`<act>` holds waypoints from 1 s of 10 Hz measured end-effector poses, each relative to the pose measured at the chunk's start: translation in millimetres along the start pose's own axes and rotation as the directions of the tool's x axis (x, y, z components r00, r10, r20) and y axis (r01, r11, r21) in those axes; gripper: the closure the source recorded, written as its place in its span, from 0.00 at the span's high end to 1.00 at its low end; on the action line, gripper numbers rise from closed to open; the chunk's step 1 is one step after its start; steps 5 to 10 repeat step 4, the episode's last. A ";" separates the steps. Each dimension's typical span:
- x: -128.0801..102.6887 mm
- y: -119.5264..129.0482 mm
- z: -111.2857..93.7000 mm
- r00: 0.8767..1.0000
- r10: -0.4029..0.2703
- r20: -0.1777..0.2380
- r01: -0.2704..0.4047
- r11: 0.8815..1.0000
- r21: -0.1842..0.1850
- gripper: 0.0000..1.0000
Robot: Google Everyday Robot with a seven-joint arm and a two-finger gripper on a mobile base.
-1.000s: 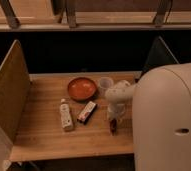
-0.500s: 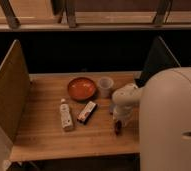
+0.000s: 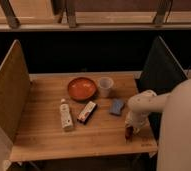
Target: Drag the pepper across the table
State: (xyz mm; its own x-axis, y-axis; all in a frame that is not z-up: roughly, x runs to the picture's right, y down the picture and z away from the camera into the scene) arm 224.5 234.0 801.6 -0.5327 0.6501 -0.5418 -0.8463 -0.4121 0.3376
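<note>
The pepper is a small dark red object on the light wooden table, near the front right corner. My gripper points down right over the pepper at the end of the white arm, which reaches in from the right. The gripper appears to touch the pepper and hides its upper part.
An orange-red bowl and a pale cup stand at the back middle. A blue object, a red-and-white packet and a white bottle lie mid-table. Upright panels stand at the left and right sides. The front edge is close to the pepper.
My gripper and the pepper have moved right and toward the front right corner. The blue object, hidden by the arm before, now shows.
</note>
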 end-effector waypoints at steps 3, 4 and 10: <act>-0.3 -17.8 -5.7 0.998 0.054 0.017 -0.054 0.998 -0.030 0.12; -0.3 -14.7 -5.6 0.999 0.051 0.018 -0.050 0.998 -0.034 0.22; -0.3 -14.7 -5.6 0.999 0.051 0.018 -0.050 0.998 -0.034 0.22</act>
